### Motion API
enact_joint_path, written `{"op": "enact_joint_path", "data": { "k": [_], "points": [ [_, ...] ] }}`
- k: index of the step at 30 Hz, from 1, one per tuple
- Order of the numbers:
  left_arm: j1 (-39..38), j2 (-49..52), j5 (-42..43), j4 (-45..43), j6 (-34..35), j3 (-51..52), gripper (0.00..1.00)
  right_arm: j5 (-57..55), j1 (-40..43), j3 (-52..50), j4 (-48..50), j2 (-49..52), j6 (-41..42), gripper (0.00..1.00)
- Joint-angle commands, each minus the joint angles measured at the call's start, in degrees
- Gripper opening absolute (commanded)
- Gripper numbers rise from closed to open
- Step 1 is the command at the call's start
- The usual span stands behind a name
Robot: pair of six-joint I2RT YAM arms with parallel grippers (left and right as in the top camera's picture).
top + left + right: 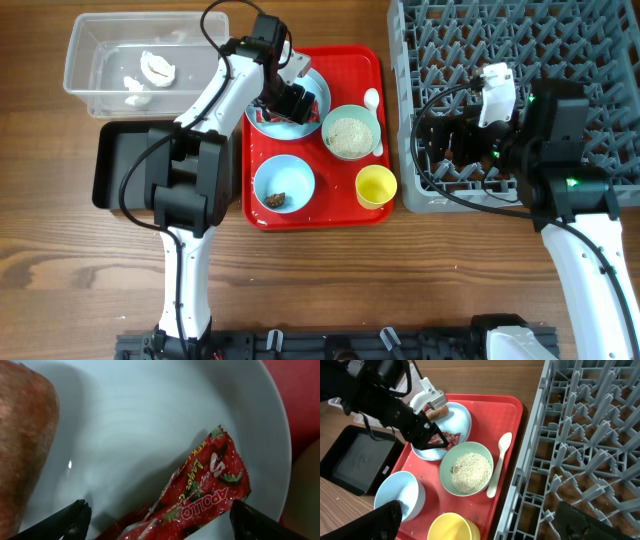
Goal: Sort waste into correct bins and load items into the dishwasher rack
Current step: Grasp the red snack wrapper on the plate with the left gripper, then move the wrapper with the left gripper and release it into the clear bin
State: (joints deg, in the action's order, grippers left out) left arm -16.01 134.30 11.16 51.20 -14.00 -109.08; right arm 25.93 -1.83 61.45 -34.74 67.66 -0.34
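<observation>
My left gripper (293,100) (160,521) is open, its fingers on either side of the red shiny snack wrapper (205,490) (451,437) lying on the light-blue plate (150,420) (262,120). The orange-red stick (25,435) (439,411) lies on the same plate. The pale-green bowl (374,125) holds white rice (467,471). The light-blue bowl (268,175) holds a brown morsel (277,199). The yellow cup (376,186) and white spoon (371,100) sit on the red tray. My right gripper (437,140) (485,520) is open and empty at the left edge of the grey dishwasher rack (520,60).
The red serving tray (350,65) sits mid-table between the bins and the rack. The clear tub (90,50) at the back left holds white paper scraps (155,70). The black tray (125,165) lies in front of it, partly under my left arm.
</observation>
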Motion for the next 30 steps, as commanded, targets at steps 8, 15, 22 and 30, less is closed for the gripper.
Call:
{"op": "enact_joint_path", "data": {
  "k": [8, 15, 22, 30],
  "points": [
    [0.09, 4.17, -0.31, -0.79, -0.50, 0.55, 0.04, 1.11, -0.09, 1.40, -0.50, 0.39, -1.01, 1.00],
    [1.49, -2.62, -0.31, -0.61, 12.20, -3.30, 0.04, 1.11, -0.07, 1.40, -0.48, 0.39, -0.98, 1.00],
    [9.99, -16.20, -6.21, -3.50, 19.37, -6.45, 0.04, 0.92, -0.07, 1.40, -0.17, 0.39, -1.09, 1.00],
    [23.08, -9.62, -9.49, -7.89, 19.63, -6.43, 0.38, 0.94, -0.09, 1.40, 0.39, 0.39, -0.96, 1.00]
  ]
}}
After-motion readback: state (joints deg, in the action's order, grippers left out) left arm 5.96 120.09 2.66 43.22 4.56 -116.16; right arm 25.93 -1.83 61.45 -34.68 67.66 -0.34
